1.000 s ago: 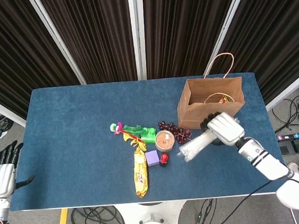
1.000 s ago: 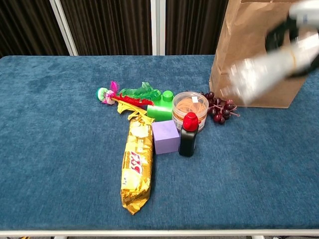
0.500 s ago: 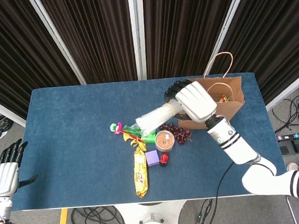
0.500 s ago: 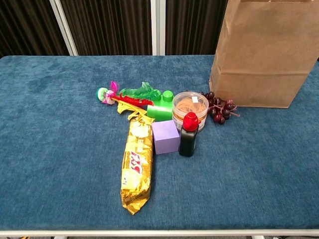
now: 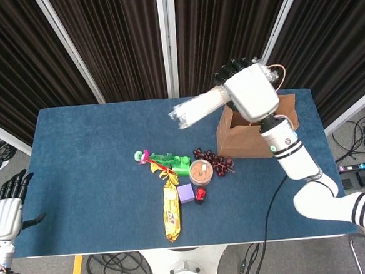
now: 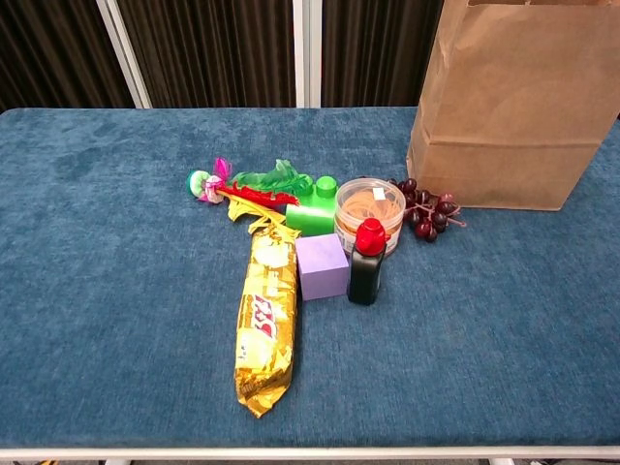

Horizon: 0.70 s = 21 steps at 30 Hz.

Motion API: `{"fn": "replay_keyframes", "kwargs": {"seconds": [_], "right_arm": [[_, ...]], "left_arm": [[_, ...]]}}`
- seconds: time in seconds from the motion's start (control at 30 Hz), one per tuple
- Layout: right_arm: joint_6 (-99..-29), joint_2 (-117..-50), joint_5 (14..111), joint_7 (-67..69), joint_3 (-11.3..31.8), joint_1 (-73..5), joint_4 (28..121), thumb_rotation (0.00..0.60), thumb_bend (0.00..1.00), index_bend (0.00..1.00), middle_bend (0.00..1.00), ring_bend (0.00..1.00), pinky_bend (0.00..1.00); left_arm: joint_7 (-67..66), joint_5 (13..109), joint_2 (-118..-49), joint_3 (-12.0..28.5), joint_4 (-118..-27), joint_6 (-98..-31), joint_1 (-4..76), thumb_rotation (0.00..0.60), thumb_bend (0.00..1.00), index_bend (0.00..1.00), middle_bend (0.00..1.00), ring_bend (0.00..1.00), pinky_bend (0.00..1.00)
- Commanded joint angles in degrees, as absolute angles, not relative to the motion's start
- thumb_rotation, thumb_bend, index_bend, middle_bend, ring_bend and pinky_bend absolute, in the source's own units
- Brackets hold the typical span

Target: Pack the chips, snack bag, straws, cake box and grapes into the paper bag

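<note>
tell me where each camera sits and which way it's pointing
Head view: high above the near table edge, looking steeply down on the blue table; shows the right hand holding the straws above the paper bag, and the left hand idle at lower left.
Chest view: low at the near edge, looking across the table; no arm or hand shows.
Shared: paper bag, grapes, gold snack bag.

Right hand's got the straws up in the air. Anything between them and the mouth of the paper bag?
Nothing visible does. The right hand holds the straws raised above the table, the bundle pointing away from the paper bag. The hand itself covers part of the bag's opening in the head view, so that part cannot be checked.
</note>
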<state>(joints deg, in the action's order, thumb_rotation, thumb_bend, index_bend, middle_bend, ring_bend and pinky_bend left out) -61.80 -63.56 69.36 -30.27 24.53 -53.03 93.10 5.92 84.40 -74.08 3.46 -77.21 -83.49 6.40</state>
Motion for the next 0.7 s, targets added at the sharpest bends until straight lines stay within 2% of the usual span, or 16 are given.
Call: {"fn": "replay_keyframes", "kwargs": {"seconds": [0.03, 0.33, 0.57, 0.7], "right_arm": [[-61.0, -61.0, 71.9, -32.9, 21.5, -52.3, 88.2, 0.600, 0.20, 0.72, 0.49, 0.38, 0.49], [-58.6, -55.4, 78.7, -38.5, 17.3, -52.4, 84.0, 0.600, 0.20, 0.72, 0.49, 0.38, 0.49], [-55.6, -52.0, 76.7, -45.7, 15.6, -51.9, 85.6, 0.600, 0.20, 0.73, 0.50, 0.38, 0.49], [-51.7, -50.4, 74.1, -50.0, 13.9, -51.9, 87.1, 0.600, 0.20, 0.73, 0.50, 0.38, 0.49]], "left_arm": [[6.0, 84.3, -74.1, 3.5, -77.2, -83.4, 6.5, 0.600, 0.09, 0.05, 0.01, 0.00, 0.12], [6.5, 84.2, -74.6, 3.3, -76.4, -83.1, 6.5, 0.600, 0.09, 0.05, 0.01, 0.00, 0.12], [7.2, 84.3, -75.0, 3.2, -75.7, -83.4, 6.3, 0.600, 0.09, 0.05, 0.01, 0.00, 0.12], [7.6, 84.2, -75.0, 3.2, -75.5, -83.4, 6.2, 0.600, 0.09, 0.05, 0.01, 0.00, 0.12]]}}
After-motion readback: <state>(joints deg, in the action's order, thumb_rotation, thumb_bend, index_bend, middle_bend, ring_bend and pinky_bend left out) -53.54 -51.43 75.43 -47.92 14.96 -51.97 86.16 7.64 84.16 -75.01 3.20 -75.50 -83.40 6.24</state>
